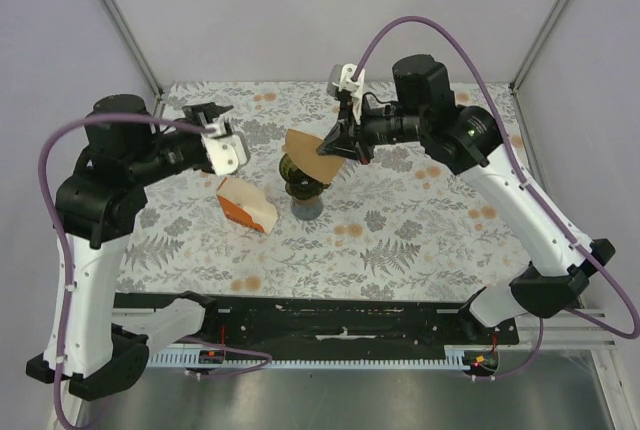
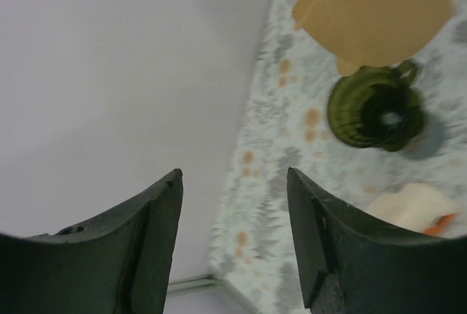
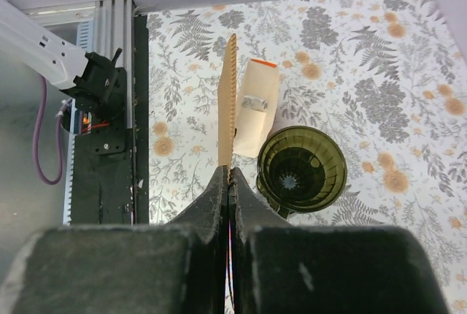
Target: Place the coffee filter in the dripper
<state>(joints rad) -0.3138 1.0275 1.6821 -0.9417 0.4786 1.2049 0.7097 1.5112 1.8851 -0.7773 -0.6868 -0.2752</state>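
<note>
1. The right gripper (image 3: 229,171), closest to its wrist camera, has its two fingers pressed together on the bottom edge of the filter (image 3: 228,102), which that view shows edge-on as a thin tan strip standing straight up from the fingertips
2. From above, the filter (image 1: 310,158) fans out flat and brown in the air, pinched at its right side by the right gripper (image 1: 335,142); its lower part overlaps the rim of the dripper (image 1: 303,182), and whether paper and rim touch cannot be told
3. The dripper (image 3: 303,168) stands upright on the floral table (image 1: 400,240), its dark green cone open to the top and not yet holding the filter
4. The left gripper (image 2: 233,175) hangs with its fingers well apart and nothing between them, over the left part of the table; its camera looks across at the filter (image 2: 372,11) and, just beneath it, the dripper (image 2: 376,108) with its small handle
5. An orange and white carton (image 1: 245,202) lies on the table near the dripper's left side, apart from it
</note>
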